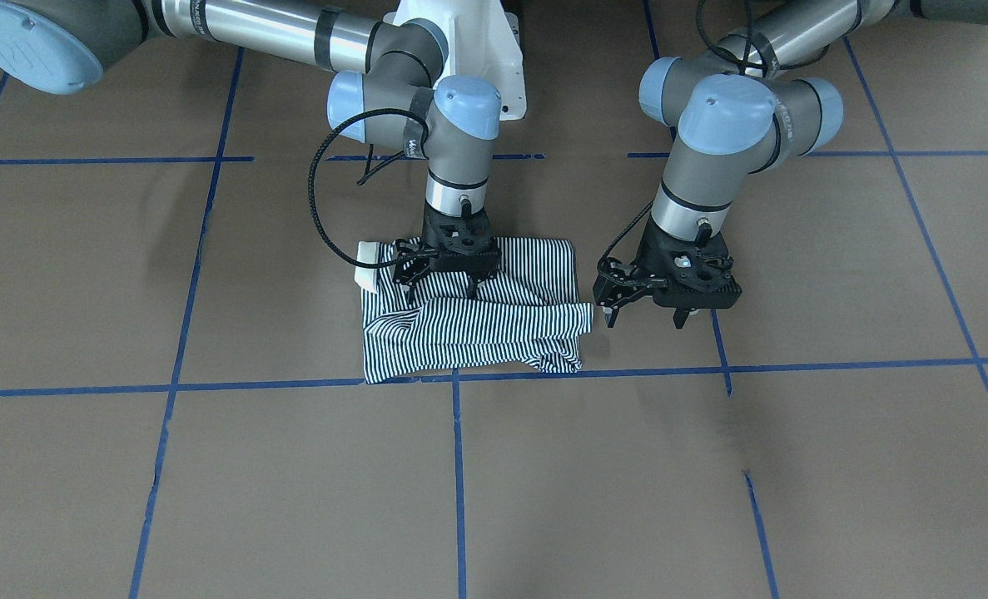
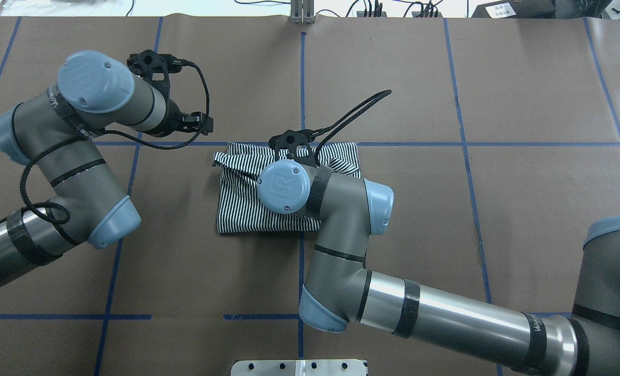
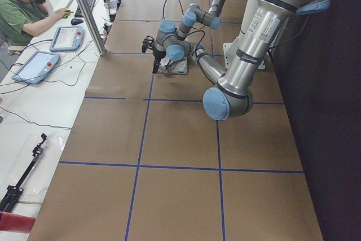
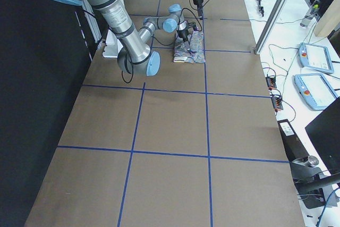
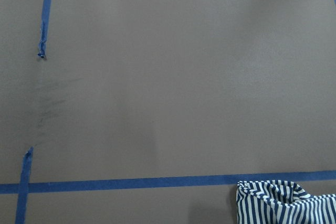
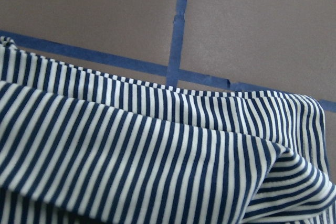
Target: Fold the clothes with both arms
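We see the right arm stretched along the table, its last joints bent so that the wrist points straight down. The left arm is folded more tightly, and its wrist also points down.

The polo shirt lies directly under the right gripper as a rough folded rectangle. One rumpled edge runs along the blue tape line on the far side of that gripper from the robot.

The right gripper's fingers are spread and its tips are down at the striped cloth. We cannot tell whether they press on it, and no fold is caught between them.

The left gripper hangs just beside the shirt's edge, over bare table, fingers apart and holding nothing. Its wrist camera catches only a shirt corner.

The cream collar pokes out at the shirt's edge, just beside the right gripper, on the side away from the left one.
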You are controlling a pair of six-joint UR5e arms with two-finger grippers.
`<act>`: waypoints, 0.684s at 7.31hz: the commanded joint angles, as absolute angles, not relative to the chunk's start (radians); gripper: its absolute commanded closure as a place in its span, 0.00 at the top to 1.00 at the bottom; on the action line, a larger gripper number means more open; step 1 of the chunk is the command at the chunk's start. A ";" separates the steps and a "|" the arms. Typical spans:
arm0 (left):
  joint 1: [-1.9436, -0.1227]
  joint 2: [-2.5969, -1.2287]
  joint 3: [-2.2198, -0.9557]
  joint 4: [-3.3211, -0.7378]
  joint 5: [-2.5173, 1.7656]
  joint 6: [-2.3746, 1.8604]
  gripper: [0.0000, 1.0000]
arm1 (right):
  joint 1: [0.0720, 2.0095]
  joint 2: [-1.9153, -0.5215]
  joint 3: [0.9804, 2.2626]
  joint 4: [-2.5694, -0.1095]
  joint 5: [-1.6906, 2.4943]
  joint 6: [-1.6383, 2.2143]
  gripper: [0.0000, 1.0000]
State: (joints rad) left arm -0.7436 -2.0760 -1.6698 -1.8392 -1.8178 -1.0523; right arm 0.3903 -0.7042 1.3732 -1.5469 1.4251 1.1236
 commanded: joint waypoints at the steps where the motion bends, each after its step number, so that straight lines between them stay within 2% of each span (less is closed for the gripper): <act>1: -0.742 -2.075 -1.667 -1.839 -1.818 -1.055 1.00 | 0.377 -0.701 1.367 -1.546 1.425 1.124 1.00; 5: -0.742 -2.075 -1.667 -1.839 -1.818 -1.055 1.00 | 0.412 -0.695 1.350 -1.543 1.424 1.104 1.00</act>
State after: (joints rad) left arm -0.7425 -2.0764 -1.6675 -1.8392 -1.8178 -1.0552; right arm 0.3967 -0.6969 1.3609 -1.5444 1.4236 1.1114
